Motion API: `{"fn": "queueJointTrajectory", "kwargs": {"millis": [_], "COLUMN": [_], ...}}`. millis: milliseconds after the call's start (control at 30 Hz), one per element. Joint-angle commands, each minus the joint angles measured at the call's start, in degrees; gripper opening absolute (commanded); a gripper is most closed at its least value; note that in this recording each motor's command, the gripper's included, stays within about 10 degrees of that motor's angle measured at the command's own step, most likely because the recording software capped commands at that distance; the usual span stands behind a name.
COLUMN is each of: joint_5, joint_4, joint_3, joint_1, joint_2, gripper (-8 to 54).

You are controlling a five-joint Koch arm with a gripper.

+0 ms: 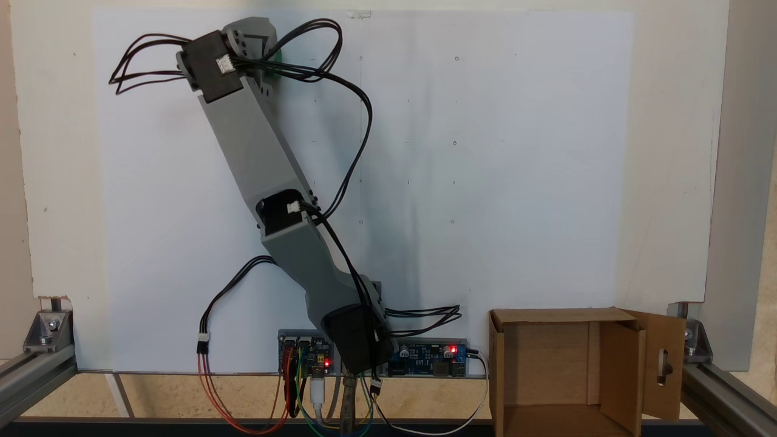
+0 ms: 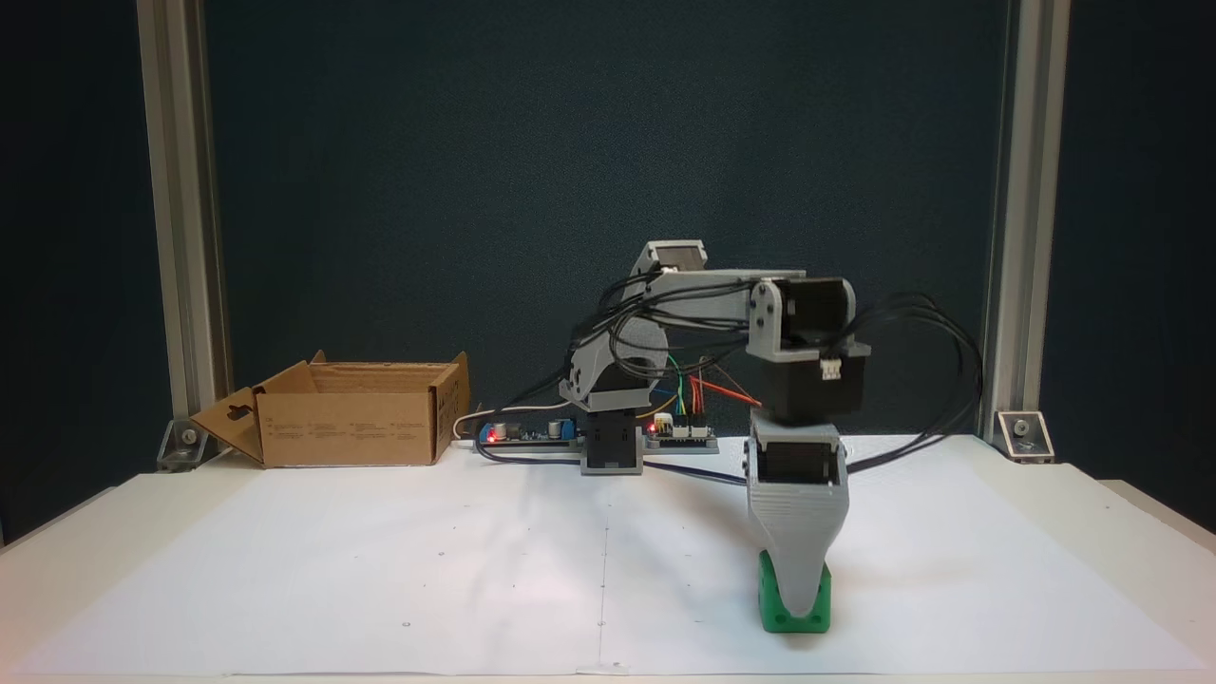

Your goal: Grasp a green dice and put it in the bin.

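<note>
The green dice (image 2: 769, 600) rests on the white paper near the front right in a fixed view. My gripper (image 2: 796, 604) points straight down on it, one grey finger (image 2: 796, 541) covering the middle of its front face. The other jaw lies behind this finger, so I cannot tell open from shut. In the fixed view from above, a sliver of the green dice (image 1: 278, 61) peeks out beside the gripper (image 1: 262, 53) at the top left. The bin (image 1: 619, 370), a brown cardboard box with open flaps, stands at the lower right there; the bin (image 2: 347, 429) stands at the back left in the side view.
The arm's base and circuit boards (image 2: 608, 435) with lit red LEDs sit at the back centre, with wires looping around them. Aluminium frame posts (image 2: 180, 237) stand at both back corners. White paper (image 2: 475, 551) covers the table between the dice and the bin.
</note>
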Motion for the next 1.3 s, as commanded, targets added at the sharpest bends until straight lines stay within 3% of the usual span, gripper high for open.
{"fn": "queueJointTrajectory", "kwargs": {"millis": [0,733,833,967,1100,1267], "joint_5": [3.3,3.2,3.2,3.2,3.2,3.3], "joint_4": [-0.2,-3.7,-3.8,-4.0,-3.9,-2.3], "joint_3": [-4.1,-4.1,-4.1,-4.1,-4.1,-4.1], "joint_1": [0.0,0.3,0.4,0.7,1.1,2.0], "joint_2": [0.8,-1.0,-1.1,-1.1,-1.1,-0.8], "gripper": [42.9,39.6,35.9,26.4,12.9,11.6]}}
